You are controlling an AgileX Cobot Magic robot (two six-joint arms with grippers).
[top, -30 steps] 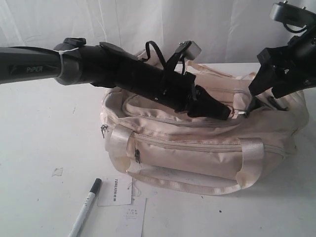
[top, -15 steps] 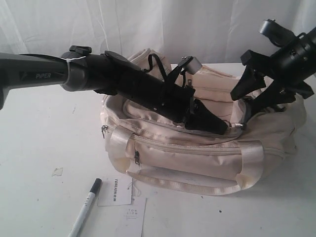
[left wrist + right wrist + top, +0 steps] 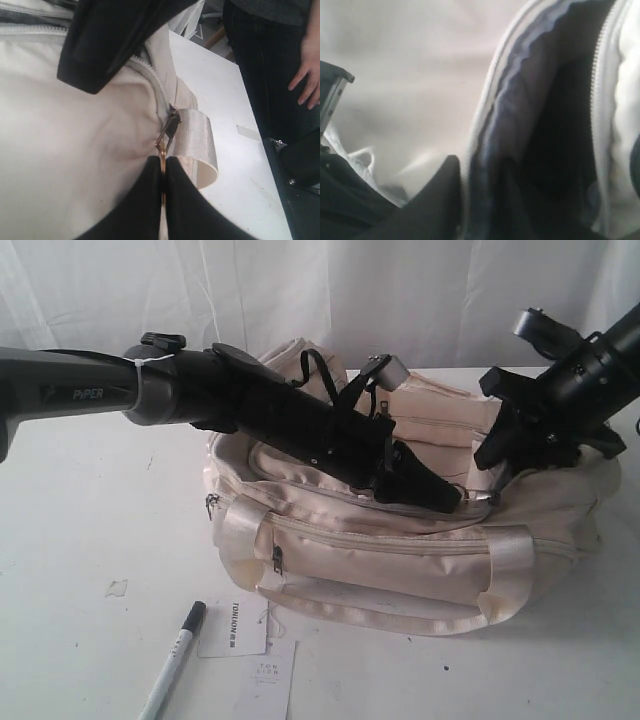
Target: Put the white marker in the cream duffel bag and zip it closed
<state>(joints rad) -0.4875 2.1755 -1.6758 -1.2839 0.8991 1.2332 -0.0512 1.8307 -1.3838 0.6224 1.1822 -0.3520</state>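
1. My left arm (image 3: 70, 390) is grey, lettered "PiPER" in white, with a white tie (image 3: 129, 365).
2. Its wrist is black, with a grey box (image 3: 391, 369).
3. My left end effector (image 3: 458, 502) and right arm (image 3: 590, 365) are black.

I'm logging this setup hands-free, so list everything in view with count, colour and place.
cream duffel bag: one, cream, middle of the table, top open.
white marker: one, white with black cap, on the table in front of the bag.
paper tags: two, white, on the table beside the marker.
table: one, white, under everything.
curtain: white, behind the table.
person: one, dark trousers, beside the table.
left gripper: one, black, shut on the zipper pull.
right gripper: one, black, closing on the bag's open rim.
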